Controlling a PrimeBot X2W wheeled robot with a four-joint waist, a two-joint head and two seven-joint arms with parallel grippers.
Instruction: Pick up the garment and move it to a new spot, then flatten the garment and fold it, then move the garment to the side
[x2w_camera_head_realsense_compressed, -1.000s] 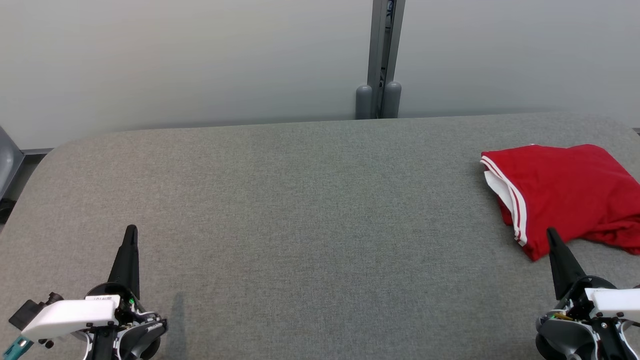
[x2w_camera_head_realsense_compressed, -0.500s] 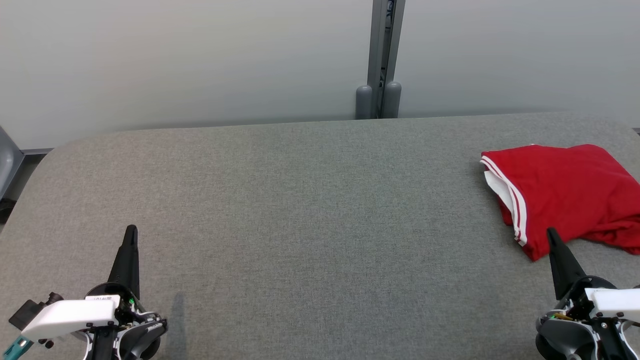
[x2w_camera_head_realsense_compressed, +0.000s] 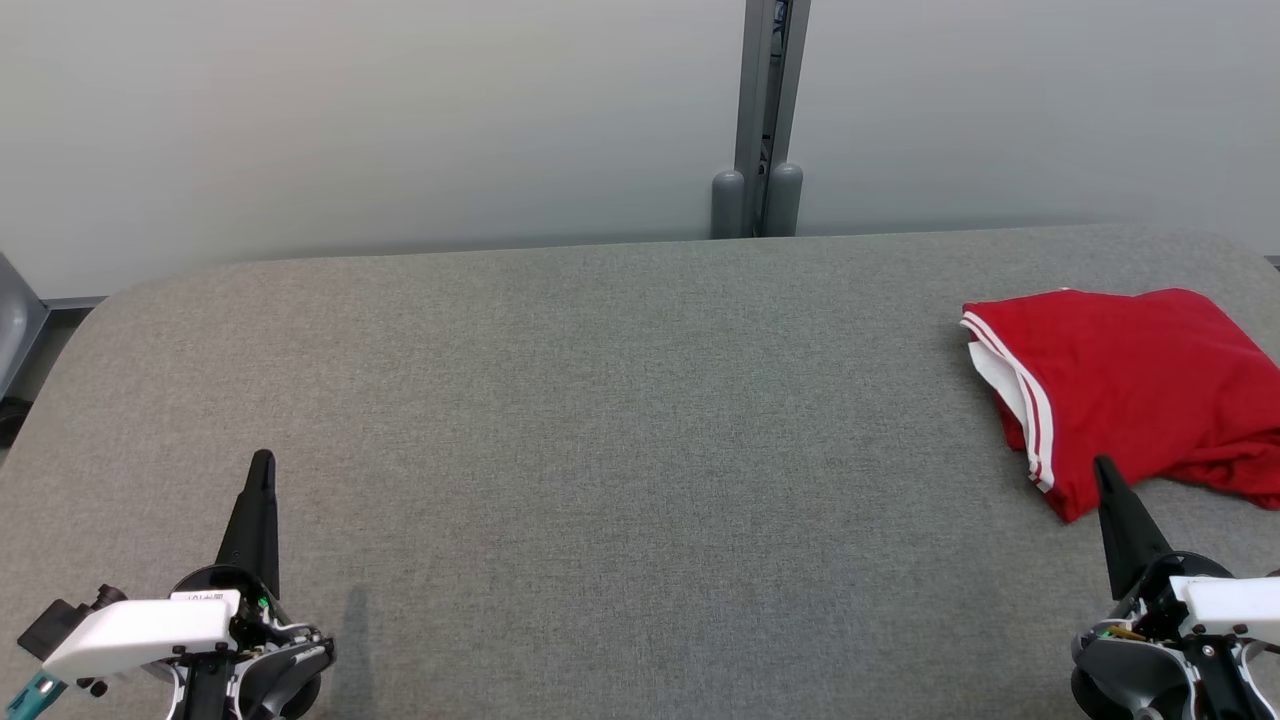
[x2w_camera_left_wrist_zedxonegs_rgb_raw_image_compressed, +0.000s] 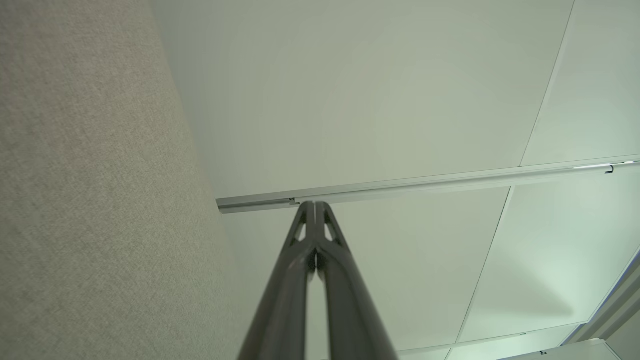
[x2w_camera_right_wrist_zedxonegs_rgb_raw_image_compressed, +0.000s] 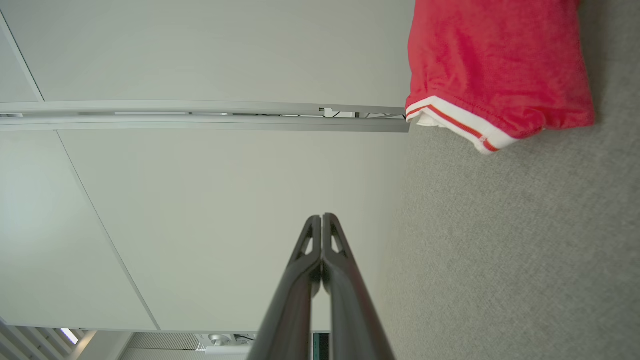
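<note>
- Two sets of fingers, both pinched fully shut and holding nothing: left fingers (x2w_camera_head_realsense_compressed: 259, 485) low at the desk's (x2w_camera_head_realsense_compressed: 620, 420) near left, right fingers (x2w_camera_head_realsense_compressed: 1108, 490) at its near right.
- The red garment (x2w_camera_head_realsense_compressed: 1130, 380) lies in a loose bundle at the desk's right side, running off the head view's edge.
- Here's the relation that counts: it sits just ahead of the right fingers and a touch to their right. The right wrist view shows bare desk between the tips and the striped hem (x2w_camera_right_wrist_zedxonegs_rgb_raw_image_compressed: 465, 120), so near, not touching.
- Its long axis runs across the desk, left to right, with the striped end toward the centre.
- The right arm is plainly nearer; the left is well apart.
- Writing: none on the garment. A small label (x2w_camera_head_realsense_compressed: 205, 597) by the left wrist is too small to read.
</note>
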